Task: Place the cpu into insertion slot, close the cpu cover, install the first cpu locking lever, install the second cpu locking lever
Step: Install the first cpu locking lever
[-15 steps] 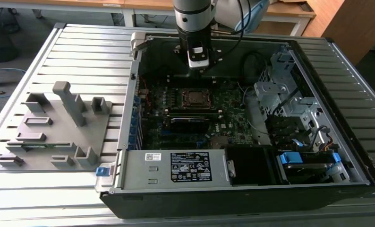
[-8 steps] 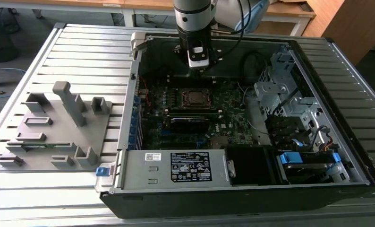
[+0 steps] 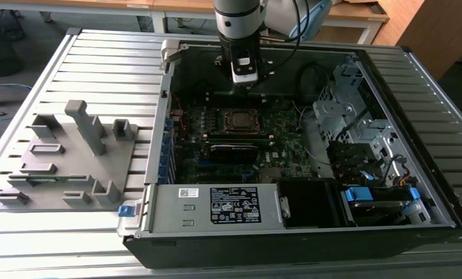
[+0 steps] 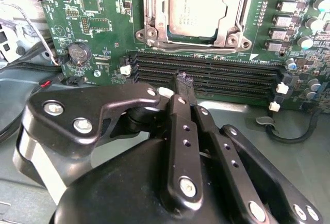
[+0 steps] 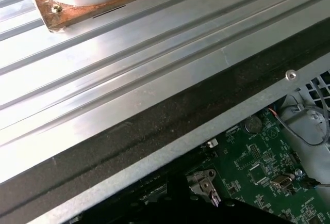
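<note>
One cpu [image 4: 197, 7] sits in the slot [image 3: 224, 120] with its one silver cover [image 4: 149, 12] lying flat around it, and the single pincer [image 4: 183, 82], fingers pressed together, hovers over the long memory slots [image 4: 232, 72] just beside.

Black screwed hand [image 4: 183, 82], seemingly silver arm [image 3: 237, 17].

cpu [image 4: 197, 8] in insertion slot [image 4: 153, 28]; gripper [image 4: 183, 81] over memory slots [image 4: 232, 74]
</note>
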`<state>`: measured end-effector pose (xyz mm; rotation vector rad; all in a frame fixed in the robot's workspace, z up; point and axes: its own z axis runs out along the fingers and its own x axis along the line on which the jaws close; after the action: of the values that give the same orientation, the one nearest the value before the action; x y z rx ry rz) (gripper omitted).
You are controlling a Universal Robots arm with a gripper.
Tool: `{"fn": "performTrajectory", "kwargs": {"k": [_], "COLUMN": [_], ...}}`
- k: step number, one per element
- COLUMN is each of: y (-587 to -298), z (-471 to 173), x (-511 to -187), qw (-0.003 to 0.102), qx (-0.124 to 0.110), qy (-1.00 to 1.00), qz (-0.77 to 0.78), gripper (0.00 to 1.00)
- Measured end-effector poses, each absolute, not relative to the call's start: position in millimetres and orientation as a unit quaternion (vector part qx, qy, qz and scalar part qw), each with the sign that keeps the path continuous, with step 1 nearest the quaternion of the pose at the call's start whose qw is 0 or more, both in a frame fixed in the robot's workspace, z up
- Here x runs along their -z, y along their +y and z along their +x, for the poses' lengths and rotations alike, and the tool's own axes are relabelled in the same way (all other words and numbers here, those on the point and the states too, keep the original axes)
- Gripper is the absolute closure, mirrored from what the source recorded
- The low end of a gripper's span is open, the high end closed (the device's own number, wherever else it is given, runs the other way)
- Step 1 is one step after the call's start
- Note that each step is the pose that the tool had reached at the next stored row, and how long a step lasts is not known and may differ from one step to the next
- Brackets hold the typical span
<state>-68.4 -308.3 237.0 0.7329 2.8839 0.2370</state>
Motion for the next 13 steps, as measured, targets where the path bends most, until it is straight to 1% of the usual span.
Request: {"fn": "performTrajectory", "kwargs": {"k": [7,13], "y": [-311.4,-317.6], "z": [-68.4,-69.5], "x": [-236.8,-236.4], "qw": [0.080,0.080], "qx": [-0.071,-0.070], "qy": [0.966,0.967], "qz": [0.235,0.233], "gripper": [0.89,0.89]}}
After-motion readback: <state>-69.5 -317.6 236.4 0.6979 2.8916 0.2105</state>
